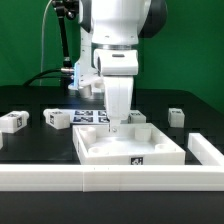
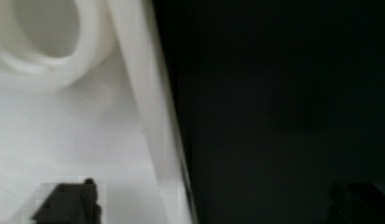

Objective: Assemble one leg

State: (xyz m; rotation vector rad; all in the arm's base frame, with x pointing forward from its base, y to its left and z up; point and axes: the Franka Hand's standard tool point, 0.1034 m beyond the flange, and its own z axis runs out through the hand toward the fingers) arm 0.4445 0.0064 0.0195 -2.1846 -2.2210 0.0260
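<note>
— Where do the jaws stand?
— Low over a large white square recessed plastic panel (image 1: 160,148), at the rim farthest from the exterior camera. In the wrist view the two dark fingertips (image 2: 64,203) are wide apart and hold nothing. The panel's raised edge runs between them, with white panel under one and the black surface (image 2: 278,100) under the other.
— And the leg?
— The nearest small white rectangular plastic leg (image 1: 138,117), with a black-and-white tag, lies just beside the jaws, toward the exterior view's right. A second leg (image 1: 176,116) lies farther that way, well apart. A third leg (image 1: 57,118) and a fourth leg (image 1: 12,121) lie on the jaws' other side, toward the exterior view's left.
— What else is near the jaws?
— The thin flat white marker board (image 1: 88,115) lies just behind them, partly hidden by the white arm (image 1: 115,40). The wrist view shows a round recess (image 2: 38,40) in the panel
</note>
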